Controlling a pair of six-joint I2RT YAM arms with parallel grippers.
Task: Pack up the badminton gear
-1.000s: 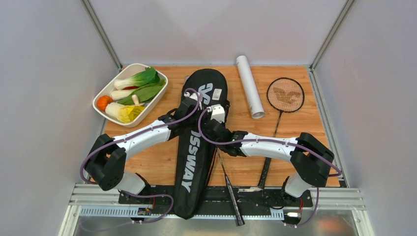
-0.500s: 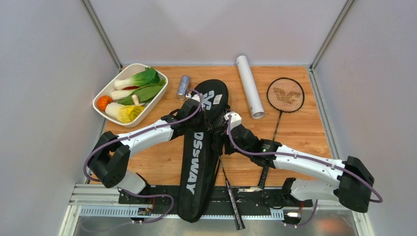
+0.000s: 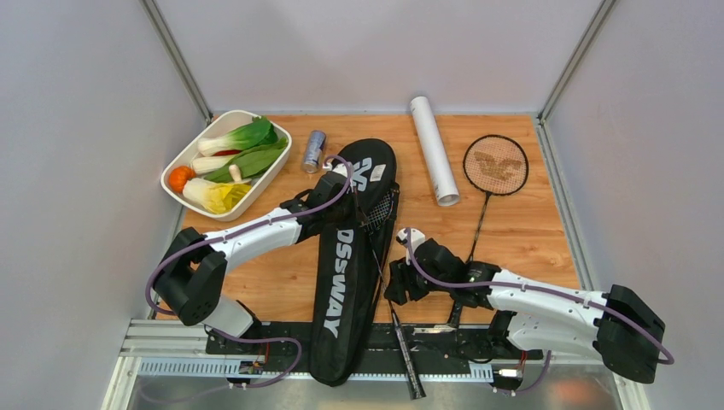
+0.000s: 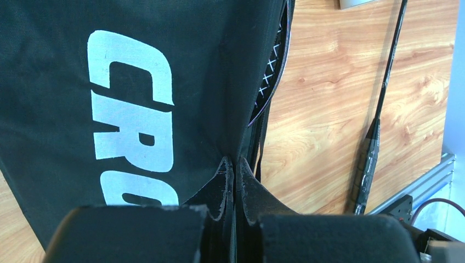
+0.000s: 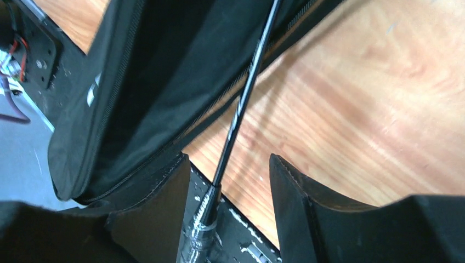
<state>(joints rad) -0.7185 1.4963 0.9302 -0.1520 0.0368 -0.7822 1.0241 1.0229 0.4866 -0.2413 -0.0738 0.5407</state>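
Racket bag (image 3: 337,299), black with white lettering, lies lengthwise down the middle of the wooden table (image 3: 529,239) in the overhead view. One racket (image 3: 382,209) sits partly inside it: the strings show at the bag's right edge, and the shaft and handle run out toward the near edge. A second racket (image 3: 495,165) lies on the bare wood to the right. A white tube (image 3: 434,149) rests between its head and the bag. A white tray (image 3: 275,162) of vegetables and a drink can (image 3: 315,151) sit at the far left. The left claw (image 3: 359,220) is on the bag's upper half. The right claw (image 3: 395,286) is low beside the bag's right edge, over the first racket's shaft.

Left wrist view: the left claw (image 4: 234,164) is pressed together, pinching the edge of the bag (image 4: 55,109). The first racket's strings (image 4: 271,71) peek out beside that edge. The second racket's shaft (image 4: 384,93) lies apart on the wood.

Right wrist view: the right claw (image 5: 227,164) is spread. The first racket's shaft (image 5: 247,82) passes between its jaws and neither finger touches it. The gaping bag (image 5: 142,98) lies just to the left.
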